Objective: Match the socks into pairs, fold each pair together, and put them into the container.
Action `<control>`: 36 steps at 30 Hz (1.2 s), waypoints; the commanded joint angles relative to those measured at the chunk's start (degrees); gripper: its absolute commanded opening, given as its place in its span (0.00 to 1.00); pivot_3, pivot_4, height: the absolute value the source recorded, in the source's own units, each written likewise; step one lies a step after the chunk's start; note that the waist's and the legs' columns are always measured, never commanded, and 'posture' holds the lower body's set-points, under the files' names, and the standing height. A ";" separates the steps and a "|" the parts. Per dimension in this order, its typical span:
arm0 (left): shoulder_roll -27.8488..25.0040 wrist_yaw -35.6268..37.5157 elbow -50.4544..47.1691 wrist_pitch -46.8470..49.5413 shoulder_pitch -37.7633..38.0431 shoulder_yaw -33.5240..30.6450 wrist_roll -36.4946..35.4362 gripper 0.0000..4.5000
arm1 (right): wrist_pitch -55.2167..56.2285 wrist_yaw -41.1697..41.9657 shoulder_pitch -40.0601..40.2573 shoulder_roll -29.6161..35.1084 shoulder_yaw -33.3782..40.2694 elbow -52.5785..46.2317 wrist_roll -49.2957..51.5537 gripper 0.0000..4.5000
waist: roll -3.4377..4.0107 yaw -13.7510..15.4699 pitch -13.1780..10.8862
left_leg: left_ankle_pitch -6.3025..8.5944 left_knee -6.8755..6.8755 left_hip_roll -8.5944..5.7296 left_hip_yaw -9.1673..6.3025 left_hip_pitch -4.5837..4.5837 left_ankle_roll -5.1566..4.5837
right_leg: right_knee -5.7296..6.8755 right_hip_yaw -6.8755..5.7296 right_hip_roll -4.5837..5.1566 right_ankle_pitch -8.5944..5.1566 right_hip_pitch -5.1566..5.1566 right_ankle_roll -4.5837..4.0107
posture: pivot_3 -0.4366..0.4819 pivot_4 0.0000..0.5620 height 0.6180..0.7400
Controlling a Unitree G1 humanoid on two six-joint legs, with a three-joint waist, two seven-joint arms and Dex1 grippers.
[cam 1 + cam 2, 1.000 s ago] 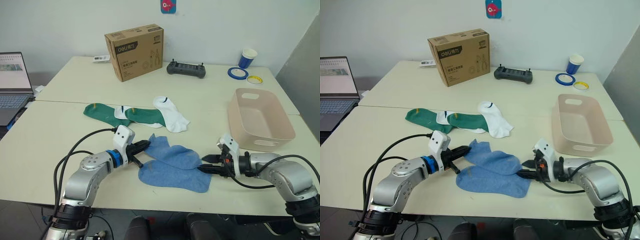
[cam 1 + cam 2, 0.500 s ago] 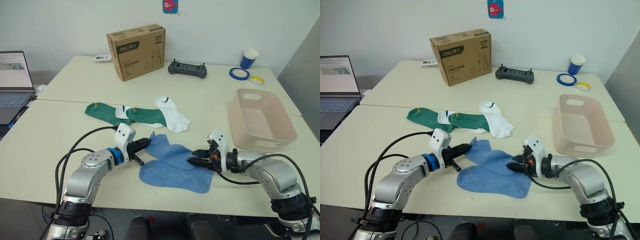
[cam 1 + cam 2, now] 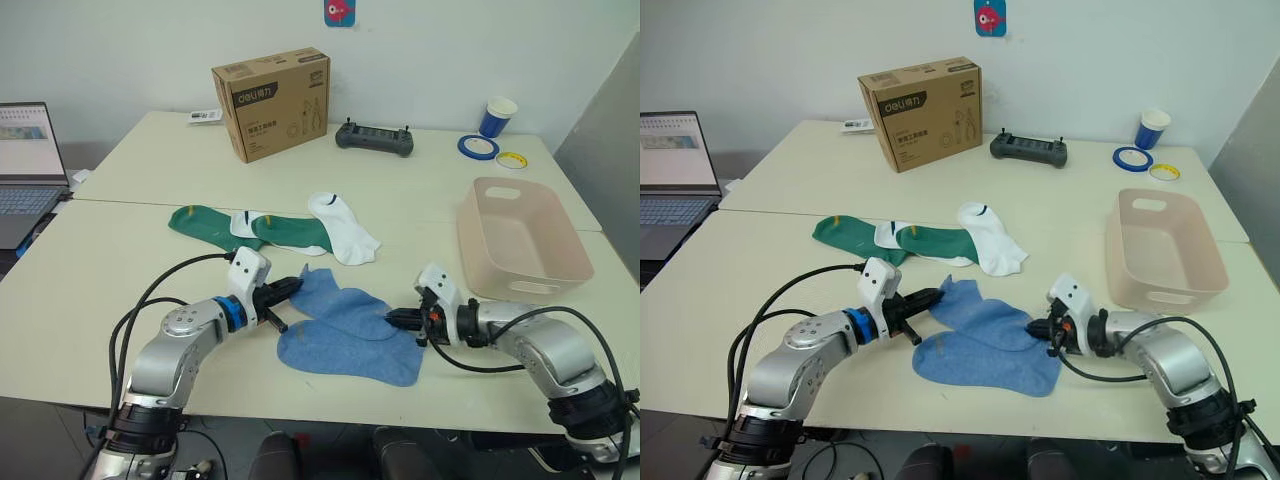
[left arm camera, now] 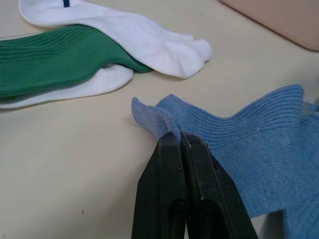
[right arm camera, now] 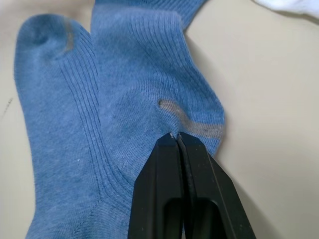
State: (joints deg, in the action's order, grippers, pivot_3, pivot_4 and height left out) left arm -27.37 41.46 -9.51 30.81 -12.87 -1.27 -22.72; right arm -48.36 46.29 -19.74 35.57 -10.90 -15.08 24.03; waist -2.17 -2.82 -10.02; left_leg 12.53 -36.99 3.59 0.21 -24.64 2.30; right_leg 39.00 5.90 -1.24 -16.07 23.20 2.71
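Nearest the robot on the table (image 3: 90,300), the two light blue socks (image 3: 345,325) lie overlapped, one partly on the other. The left hand (image 3: 290,287) is clamped on a cuff corner at their 10 o'clock edge, the cloth bunched into a little peak there, and the right hand (image 3: 398,318) is pinched on the toe end at their 3 o'clock edge. Each pinch holds only a thin fold, so a pull could slip the fabric free, or lift one sock alone and drag the pair out of line before folding. Further back, at 12 o'clock from the blue pair, the dark green socks (image 3: 285,232) and white socks (image 3: 345,232) lie tangled. The pinkish container (image 3: 520,240) waits at 2 o'clock. Beyond it all stands a cardboard box (image 3: 270,88).
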 commanded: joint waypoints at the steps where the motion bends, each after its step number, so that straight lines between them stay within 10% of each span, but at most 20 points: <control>1: -1.12 0.79 -6.43 0.56 0.85 -2.89 -3.40 0.00 | 1.68 1.59 -3.34 2.53 3.78 -0.86 0.39 0.00 | 0.00 0.00 0.00 | 0.00 0.00 0.00 0.00 0.00 0.00 | 0.00 0.00 0.00 0.00 0.00 0.00 | 0.48 0.27 1.00; 11: 0.19 -4.92 -27.48 13.10 10.78 -3.48 -16.93 0.00 | 11.70 5.14 -12.03 3.82 1.30 11.51 -6.32 0.00 | 0.00 -0.38 0.00 | 0.00 0.00 0.00 0.03 0.01 0.00 | -0.01 0.01 0.06 0.00 0.00 -0.01 | 0.48 0.27 1.00; 21: 1.41 -9.89 -24.59 15.33 14.06 2.75 -14.15 0.00 | 15.52 8.49 -11.91 -0.34 -3.13 16.13 -9.46 0.00 | 0.05 -0.29 0.02 | -0.01 -0.04 -0.04 -0.03 0.01 -0.01 | 0.02 -0.05 0.05 0.02 -0.03 -0.15 | 0.48 0.27 1.00; 33: -17.41 8.53 -19.28 19.30 15.74 -9.99 -25.81 0.86 | 13.13 8.88 -8.64 1.65 -0.46 11.57 -8.20 0.00 | 0.19 -0.34 -0.05 | -0.01 0.02 0.07 -0.10 0.09 -0.01 | 0.10 -0.20 -0.02 -0.17 0.01 -0.31 | 0.48 0.27 1.00; 36: -19.68 11.17 -13.57 18.12 10.28 -10.35 -25.32 0.91 | 13.06 8.55 -8.16 1.15 0.18 10.75 -8.03 0.00 | 0.23 -0.31 -0.08 | -0.01 0.00 0.05 -0.04 0.12 0.00 | 0.08 -0.19 0.02 -0.17 0.00 -0.32 | 0.48 0.27 1.00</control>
State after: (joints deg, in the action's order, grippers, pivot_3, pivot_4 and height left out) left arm -46.46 50.61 -24.61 50.35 -0.45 -11.25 -47.45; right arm -35.55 54.95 -27.67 36.74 -12.54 -1.57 14.88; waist -1.94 -3.13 -10.10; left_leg 12.51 -37.00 3.61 0.18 -24.52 2.29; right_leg 39.08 5.70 -1.18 -16.25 23.18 2.40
